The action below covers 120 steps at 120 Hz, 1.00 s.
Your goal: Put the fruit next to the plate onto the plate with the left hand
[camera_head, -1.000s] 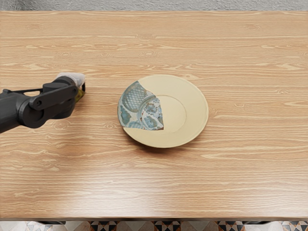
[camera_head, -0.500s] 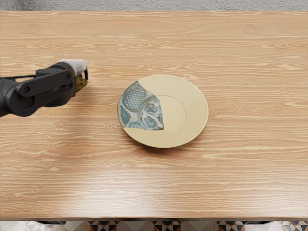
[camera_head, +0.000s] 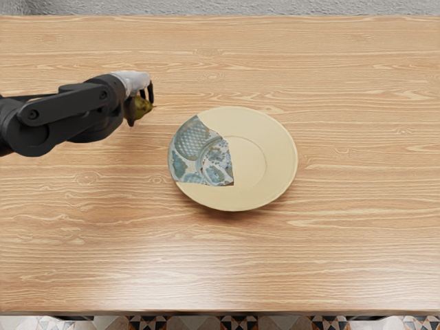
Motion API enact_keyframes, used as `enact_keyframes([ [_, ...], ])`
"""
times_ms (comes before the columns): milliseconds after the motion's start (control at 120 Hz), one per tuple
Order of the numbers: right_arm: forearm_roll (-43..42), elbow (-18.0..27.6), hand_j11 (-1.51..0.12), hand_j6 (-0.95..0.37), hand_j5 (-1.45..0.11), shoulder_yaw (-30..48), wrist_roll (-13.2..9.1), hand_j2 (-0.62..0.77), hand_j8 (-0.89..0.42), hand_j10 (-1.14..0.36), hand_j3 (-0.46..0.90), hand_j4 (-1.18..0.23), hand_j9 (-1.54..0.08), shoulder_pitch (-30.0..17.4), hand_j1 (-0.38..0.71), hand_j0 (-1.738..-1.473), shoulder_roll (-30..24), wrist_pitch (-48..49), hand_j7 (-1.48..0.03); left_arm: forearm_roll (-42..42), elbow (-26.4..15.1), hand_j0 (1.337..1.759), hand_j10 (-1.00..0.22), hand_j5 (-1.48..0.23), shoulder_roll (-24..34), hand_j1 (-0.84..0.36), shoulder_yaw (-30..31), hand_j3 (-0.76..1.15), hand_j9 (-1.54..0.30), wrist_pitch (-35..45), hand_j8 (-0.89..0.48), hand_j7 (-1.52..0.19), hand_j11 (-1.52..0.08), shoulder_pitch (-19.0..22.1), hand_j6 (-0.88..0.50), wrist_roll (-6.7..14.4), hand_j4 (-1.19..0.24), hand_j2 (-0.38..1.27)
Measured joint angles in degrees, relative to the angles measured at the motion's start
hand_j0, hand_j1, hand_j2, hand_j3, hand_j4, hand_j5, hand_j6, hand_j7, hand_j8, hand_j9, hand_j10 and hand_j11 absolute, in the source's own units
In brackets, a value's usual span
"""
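Table (camera_head: pixel 220 268): filled nearly the whole view; light wooden top, grain running side to side with darker streaks.
Floor (camera_head: pixel 234 322): showed as a thin strip below the table's front edge; tiles patterned in dark, white and reddish shapes.
Far strip (camera_head: pixel 220 7): grey and mottled beyond the back edge; wall or floor could not be told.
Light: soft and even.

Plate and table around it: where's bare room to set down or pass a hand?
Free: the cream centre and right side of the plate, beside its blue patterned wedge; the table right of, beyond and in front of the plate. Crowded: left of the plate, where the left robot hand grips the fruit.
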Motion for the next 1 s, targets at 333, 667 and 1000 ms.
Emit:
enact_keyframes([
  [333, 0.0, 0.0, 0.0, 0.0, 0.0, 0.0, 0.0, 0.0, 0.0, 0.0, 0.0, 0.0, 0.0, 0.0, -0.35, -1.658, 0.0, 0.0, 0.0, -0.3, -6.7, 1.657, -0.56, -0.8, 0.2, -0.26, -2.5, 0.0, -0.78, 0.1, -0.38, -0.79, -0.78, -1.5, -0.34, 0.0, -0.5, 0.33],
  [667, 0.0, 0.0, 0.0, 0.0, 0.0, -0.1, 0.1, 0.0, 0.0, 0.0, 0.0, 0.0, 0.0, -0.1, -0.35, -1.658, 0.0, 0.0, 0.0, 0.5, -13.5, 1.657, -0.55, -0.81, -1.0, -0.27, -3.2, 0.0, -0.77, 0.1, -0.37, -0.79, -0.78, -2.5, -0.33, 0.0, -0.49, 0.33],
  [1000, 0.0, 0.0, 0.0, 0.0, 0.0, -0.1, 0.1, 0.0, 0.0, 0.0, 0.0, 0.0, 0.0, -0.2, -0.35, -1.658, 0.0, 0.0, 0.0, 0.7, -14.0, 1.657, -0.56, -0.8, -4.8, -0.26, -2.7, 0.0, -0.77, -0.1, -0.39, -0.79, -0.77, -1.9, -0.35, 0.0, -0.51, 0.33],
])
